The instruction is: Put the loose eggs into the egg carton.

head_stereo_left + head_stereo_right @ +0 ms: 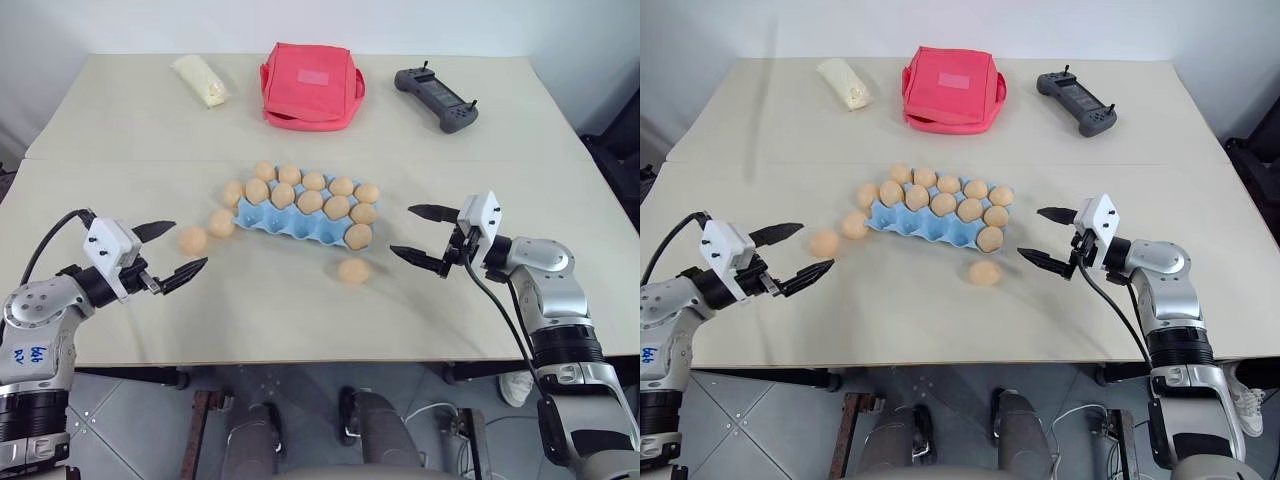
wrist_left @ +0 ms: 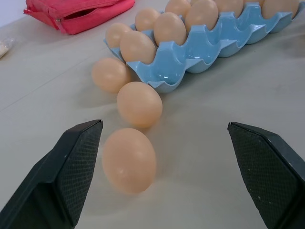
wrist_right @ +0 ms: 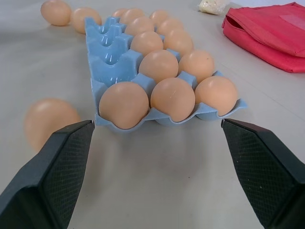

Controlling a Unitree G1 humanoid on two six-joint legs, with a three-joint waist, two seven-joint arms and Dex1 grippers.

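While both two-fingered black grippers, left [image 1: 165,250] and right [image 1: 420,234], hang spread wide and empty, smooth tan-orange loose eggs [image 1: 192,239] lie mid-frame beside the light blue moulded egg carton [image 1: 290,222]. Judged step: approach. Next: close on the nearest egg gently.

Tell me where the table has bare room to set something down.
Free: the near strip between the grippers, in front of the carton, and the band between carton and pouch. Crowded: the carton's left end, where loose eggs cluster.
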